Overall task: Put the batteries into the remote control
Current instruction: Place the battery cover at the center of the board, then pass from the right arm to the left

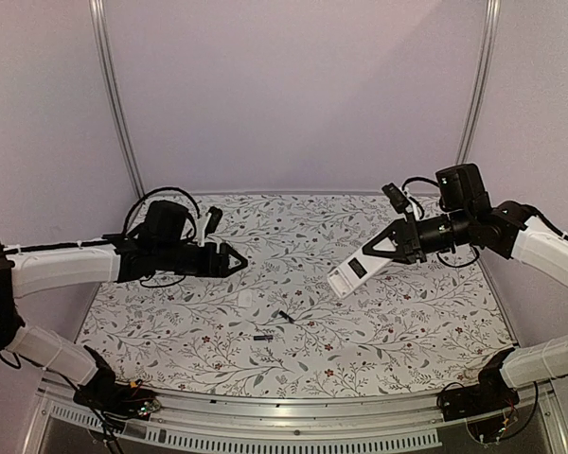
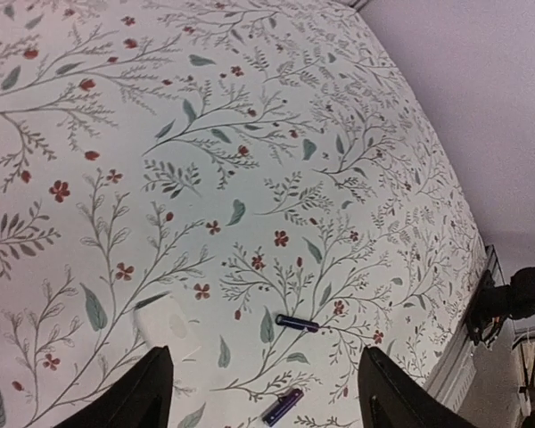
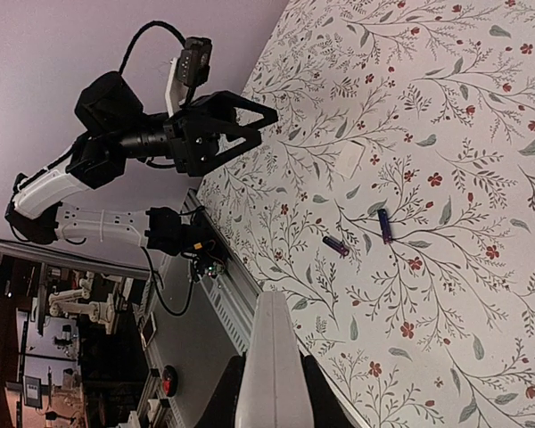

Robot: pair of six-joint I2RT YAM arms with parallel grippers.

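My right gripper is clamped on one end of the small, flat, white plastic remote control, holding it off the table and slanting down toward the middle, with a dark rectangular patch on its upper face. My left gripper hovers above the pale, flower-printed tablecloth with its fingers spread wide and nothing between them. The two thin, dark cylindrical batteries lie loose on the cloth just ahead of it, near each other but apart. A small white plastic tab, possibly the battery cover, lies just beside them. As I judge it, loading has not begun and I am at the passing of the remote from my right gripper to my left. Next I need to bring my left gripper to the free lower end of the remote and close on it.
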